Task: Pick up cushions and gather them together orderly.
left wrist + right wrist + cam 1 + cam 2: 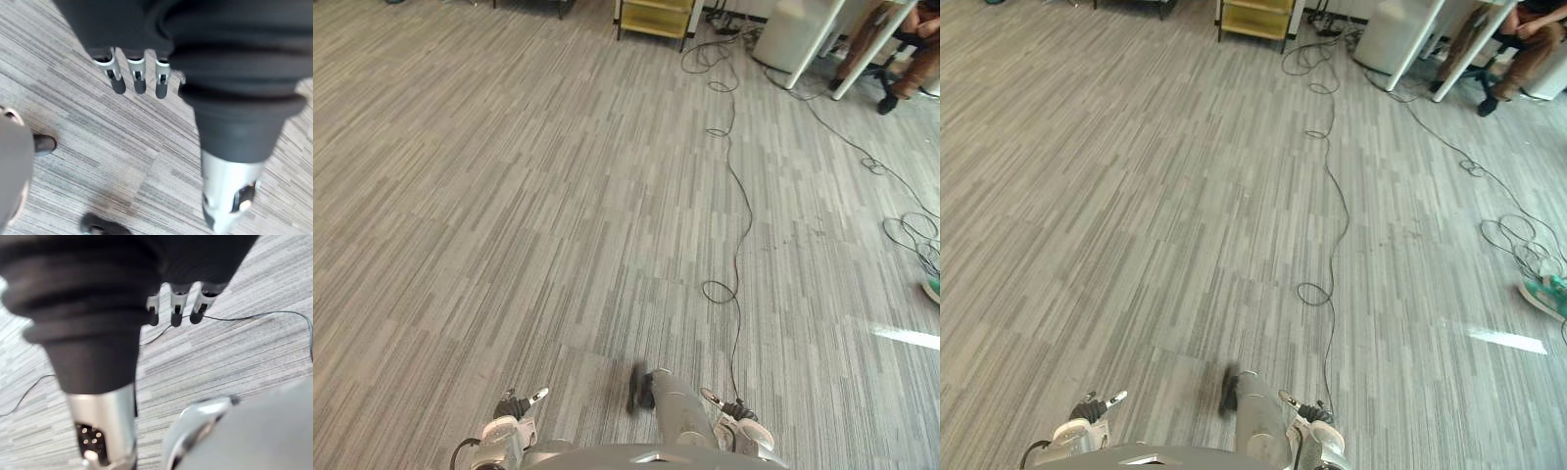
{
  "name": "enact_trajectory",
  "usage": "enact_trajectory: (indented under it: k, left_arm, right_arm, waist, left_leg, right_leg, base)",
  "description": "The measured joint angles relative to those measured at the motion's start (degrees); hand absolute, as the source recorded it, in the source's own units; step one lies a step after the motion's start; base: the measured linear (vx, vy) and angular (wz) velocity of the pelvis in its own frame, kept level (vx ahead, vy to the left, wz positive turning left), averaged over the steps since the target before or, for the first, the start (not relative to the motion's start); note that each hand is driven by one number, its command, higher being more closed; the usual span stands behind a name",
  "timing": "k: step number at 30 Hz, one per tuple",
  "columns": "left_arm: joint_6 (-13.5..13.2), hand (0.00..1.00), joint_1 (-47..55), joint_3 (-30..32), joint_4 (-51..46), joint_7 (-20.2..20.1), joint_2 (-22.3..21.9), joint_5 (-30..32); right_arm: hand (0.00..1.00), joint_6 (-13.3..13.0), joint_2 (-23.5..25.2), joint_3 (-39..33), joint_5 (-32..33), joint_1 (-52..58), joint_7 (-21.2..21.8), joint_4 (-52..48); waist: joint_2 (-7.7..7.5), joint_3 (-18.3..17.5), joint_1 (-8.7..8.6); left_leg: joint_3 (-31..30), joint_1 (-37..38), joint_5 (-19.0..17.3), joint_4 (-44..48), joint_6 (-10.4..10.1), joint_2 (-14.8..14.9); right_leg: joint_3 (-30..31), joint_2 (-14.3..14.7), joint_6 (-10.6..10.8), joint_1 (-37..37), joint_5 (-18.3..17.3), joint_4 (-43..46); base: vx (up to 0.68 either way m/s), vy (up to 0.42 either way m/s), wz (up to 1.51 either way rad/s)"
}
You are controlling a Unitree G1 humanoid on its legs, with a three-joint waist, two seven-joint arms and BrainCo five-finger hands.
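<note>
Though partly cut off, left hand [138,78] and right hand [177,309] slack, empty, over carpet [558,196].

The top edge cuts the yellow shelf [654,18], so you lose its upper part. The person [911,49] in the far right corner is cut off above the legs. Too little of the green thing [1545,292] at the right edge shows for you to name it. The bottom edge clips the left hand [509,416] and the right hand [741,419].
</note>
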Motion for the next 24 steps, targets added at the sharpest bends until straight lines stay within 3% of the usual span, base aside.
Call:
enact_trajectory:
  k: [1, 2, 4, 5, 6, 8, 10, 13, 14, 15, 16, 17, 19, 20, 21, 22, 23, 24]
  left_arm:
    - [-0.06, 0.00, 0.07, 0.65, 0.46, -0.04, -0.61, 0.05]
    - [0.03, 0.00, 0.28, 1.79, 0.93, -0.10, -2.00, 0.17]
    - [0.07, 0.00, 0.92, 2.94, 0.90, -0.09, -3.56, 0.44]
    - [0.00, 0.00, 1.12, 4.44, 0.59, -0.15, -4.32, 0.42]
    - [0.01, 0.00, 1.14, 5.34, -0.34, -0.46, -4.66, 0.45]
    - [-0.08, 0.00, 1.12, 5.33, -1.46, -1.03, -4.40, 0.54]
    - [-0.26, 0.00, 1.27, 4.89, -2.77, -1.14, -3.50, 0.46]
    - [-0.63, 0.00, 1.25, 4.55, -4.24, -1.18, -3.73, -0.15]
    - [-0.93, 0.00, 1.26, 4.53, -4.88, -1.15, -3.72, -0.15]
    - [-1.01, 0.00, 1.25, 4.44, -5.23, -1.14, -3.80, -0.14]
    - [-1.02, 0.00, 1.29, 4.42, -5.38, -1.11, -3.96, -0.12]
    - [-1.03, 0.00, 1.31, 4.67, -5.53, -1.06, -4.25, -0.13]
    - [-1.06, 0.00, 1.39, 4.33, -5.77, -1.09, -4.43, -0.23]
    - [-1.25, 0.00, 1.15, 3.71, -5.85, -1.15, -4.03, -1.02]
    - [-1.29, 0.00, 0.95, 3.25, -5.78, -1.15, -3.93, -1.11]
    - [-1.36, 0.00, 1.08, 2.78, -5.69, -1.18, -2.65, -1.12]
    - [-1.36, 0.00, 1.14, 2.70, -5.51, -1.20, -2.04, -1.14]
    - [-1.32, 0.00, 1.12, 2.27, -5.11, -1.21, -1.20, -1.14]
  right_arm:
    - [0.00, 0.62, -0.08, -1.16, 0.01, 1.80, -0.03, 0.18]
    - [0.00, 0.89, -0.81, -1.98, 0.00, 2.03, -0.01, -0.26]
    - [0.00, 0.84, -1.79, -2.12, -0.07, 1.99, -0.01, -0.65]
    - [0.00, 0.87, -1.96, -2.11, -0.08, 2.03, -0.06, -1.60]
    - [0.00, 0.94, -1.89, -1.45, -0.08, 2.28, -0.08, -2.53]
    - [0.00, 0.83, -1.81, -0.60, -0.05, 2.16, -0.09, -2.52]
    - [0.00, 0.87, -1.17, 0.75, 0.16, 2.29, -0.10, -2.52]
    - [0.00, 1.10, -0.79, 1.32, 0.40, 1.97, -0.08, -2.16]
    - [0.00, 1.15, -0.40, 0.77, 0.42, 1.39, -0.09, -1.95]
    - [0.00, 1.17, -0.33, 0.29, 0.43, 1.45, -0.10, -1.93]
    - [0.00, 1.15, -0.30, 0.23, 0.41, 1.54, -0.11, -1.96]
    - [0.00, 1.15, -0.14, 0.32, 0.41, 1.62, -0.13, -2.00]
    - [0.00, 1.14, -0.34, 0.85, 0.19, 1.61, -0.13, -1.93]
    - [0.00, 1.10, -0.37, 0.94, 0.16, 1.80, -0.13, -1.13]
    - [0.00, 1.10, -0.30, 0.91, 0.15, 1.40, -0.12, -0.27]
    - [0.00, 1.16, 0.87, 1.31, 0.07, 0.80, -0.05, 0.24]
    - [0.00, 1.09, 1.51, 1.52, 0.03, 0.78, -0.03, 0.23]
    - [0.00, 1.11, 1.93, 1.41, -0.08, 0.85, 0.05, 0.97]
  waist:
    - [0.11, -0.06, -0.11]
    - [2.38, 0.05, -0.23]
    - [4.95, -0.09, 0.07]
    - [5.87, -0.01, 0.07]
    - [6.29, 0.42, 0.20]
    - [6.32, 0.87, 0.65]
    - [4.68, 1.08, 1.74]
    - [4.98, 0.93, 2.95]
    - [4.93, 0.95, 3.64]
    - [4.70, 1.04, 4.16]
    - [4.60, 1.00, 4.22]
    - [4.52, 1.04, 4.30]
    - [5.17, 0.59, 4.70]
    - [4.57, 0.62, 5.28]
    - [4.36, 0.01, 5.59]
    - [1.52, -1.50, 5.92]
    - [0.40, -2.18, 5.92]
    - [-1.10, -2.89, 5.41]
  left_leg:
    - [-2.68, 2.96, -0.32, 0.42, -1.89, 0.57]
    - [-3.87, 3.59, 0.67, 2.66, -3.61, 2.14]
    - [-4.06, 1.40, 3.23, 9.79, -7.48, 4.50]
    - [-4.37, -2.21, 7.49, 19.92, -8.08, 6.25]
    - [-5.89, -10.52, 18.30, 40.72, -11.36, 10.09]
    - [-2.70, -16.23, 14.64, 53.87, -9.43, 14.02]
    - [1.57, -21.38, 10.71, 56.26, -7.99, 14.95]
    - [5.62, -29.41, 7.66, 48.74, -7.11, 14.80]
    - [7.73, -31.70, 6.86, 38.92, -6.71, 13.93]
    - [8.26, -32.44, 7.58, 26.00, -7.14, 11.56]
    - [8.27, -32.50, 8.45, 19.61, -7.55, 10.34]
    - [7.55, -32.82, 11.62, 9.31, -7.81, 8.40]
    - [4.31, -34.71, 13.65, 2.29, -8.85, 7.70]
    - [3.66, -35.15, 19.20, 3.21, -7.82, 7.61]
    - [3.73, -34.76, 21.83, 3.69, -6.74, 6.84]
    - [3.70, -34.53, 22.58, 4.37, -4.14, 4.24]
    - [3.73, -34.45, 21.34, 5.37, -2.15, 3.12]
    - [3.94, -34.01, 18.85, 7.84, 0.19, 1.64]
  right_leg:
    - [0.67, -0.14, -2.70, 0.77, 6.57, 2.02]
    - [-0.22, -0.04, -3.23, 0.35, 6.90, 6.88]
    - [-0.74, 1.68, -4.60, 0.89, 2.63, 10.04]
    - [-1.13, 2.92, -4.65, 2.52, 0.17, 11.28]
    - [-0.21, 4.90, -5.87, 8.41, -2.90, 9.51]
    - [1.08, 6.80, -6.85, 15.30, -4.79, 6.85]
    - [3.42, 6.62, -7.25, 22.36, -6.65, 2.57]
    - [4.88, 5.75, -6.06, 28.93, -7.10, -3.18]
    - [5.53, 4.81, -4.63, 31.62, -7.27, -5.21]
    - [5.80, 3.40, -3.48, 34.31, -7.91, -6.90]
    - [5.83, 2.66, -2.80, 35.63, -8.34, -7.81]
    - [5.81, 1.43, -1.83, 38.28, -9.38, -9.44]
    - [5.81, 1.00, -0.61, 41.02, -11.23, -11.24]
    - [6.16, 0.28, -0.32, 42.99, -12.88, -11.71]
    - [6.64, -0.38, -0.48, 43.71, -13.11, -11.52]
    - [8.52, -2.86, -1.93, 42.54, -12.12, -8.32]
    - [9.47, -3.99, -2.02, 41.40, -11.41, -5.73]
    - [10.77, -5.87, -0.30, 39.92, -10.56, -0.53]
  base:
    - [0.53, -0.314, 0.59]
    - [0.56, -0.316, 0.42]
    - [0.46, -0.255, -0.06]
    - [0.71, -0.354, -0.38]
    - [0.70, -0.308, -0.44]
    - [0.61, -0.206, -0.50]
    - [0.55, -0.154, -0.49]
    - [0.44, -0.033, -0.32]
    - [0.50, 0.040, -0.21]
    - [0.51, 0.057, -0.18]
    - [0.69, 0.137, -0.08]
    - [0.59, 0.153, -0.02]
    - [0.67, 0.252, -0.09]
    - [0.49, 0.225, -0.19]
    - [0.63, 0.285, -0.27]
    - [0.63, 0.289, -0.19]
    - [0.89, 0.409, -0.07]
    - [0.75, 0.328, 0.04]
